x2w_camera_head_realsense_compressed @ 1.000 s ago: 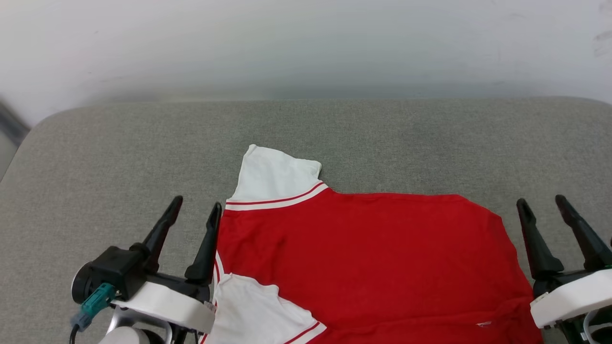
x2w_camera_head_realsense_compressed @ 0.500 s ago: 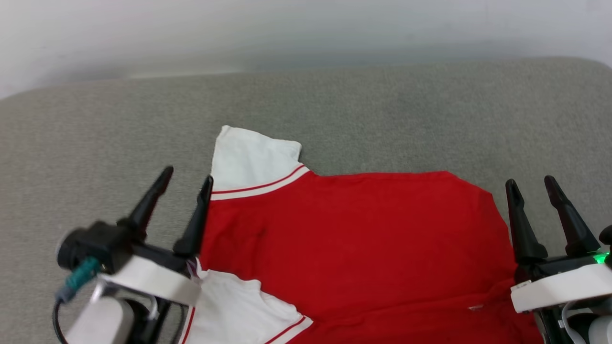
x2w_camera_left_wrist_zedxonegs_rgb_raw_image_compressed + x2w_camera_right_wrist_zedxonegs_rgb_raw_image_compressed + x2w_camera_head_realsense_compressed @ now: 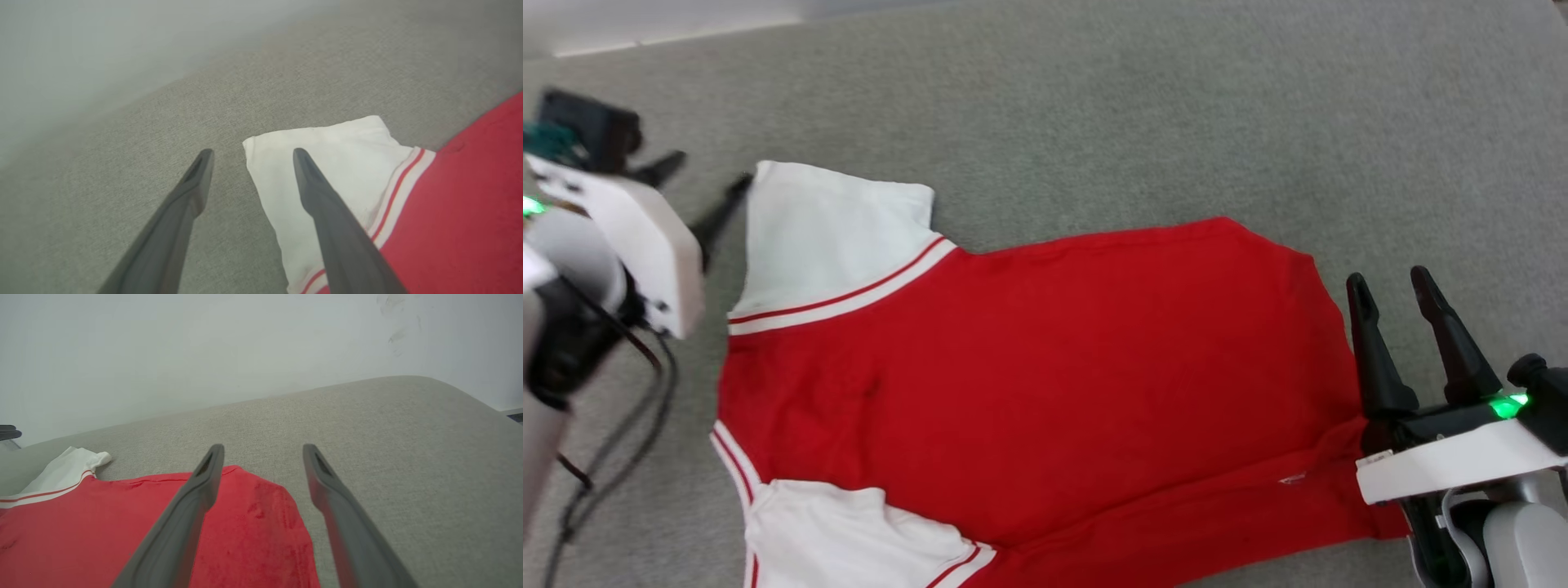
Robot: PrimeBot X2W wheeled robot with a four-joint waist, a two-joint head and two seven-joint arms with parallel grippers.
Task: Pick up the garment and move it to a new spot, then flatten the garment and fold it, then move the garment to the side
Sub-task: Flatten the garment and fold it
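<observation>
The garment lies spread flat on the grey cushion, plain red side up, with one white sleeve at the far left and another at the near left. My left gripper is open at the far sleeve's outer corner. In the left wrist view the left gripper straddles that sleeve's edge, one finger over the white cloth and one over bare cushion. My right gripper is open beside the garment's right edge. In the right wrist view the right gripper frames the red corner.
The grey cushioned surface stretches well beyond the garment to the far side and right. Behind it a pale wall rises, and the cushion's rounded right edge drops off. A dark cable hangs from my left arm.
The head camera has tipped down, shifting the whole picture. My left arm has reached forward from the garment's near left side to the far sleeve's corner. The right gripper stays by the right edge.
</observation>
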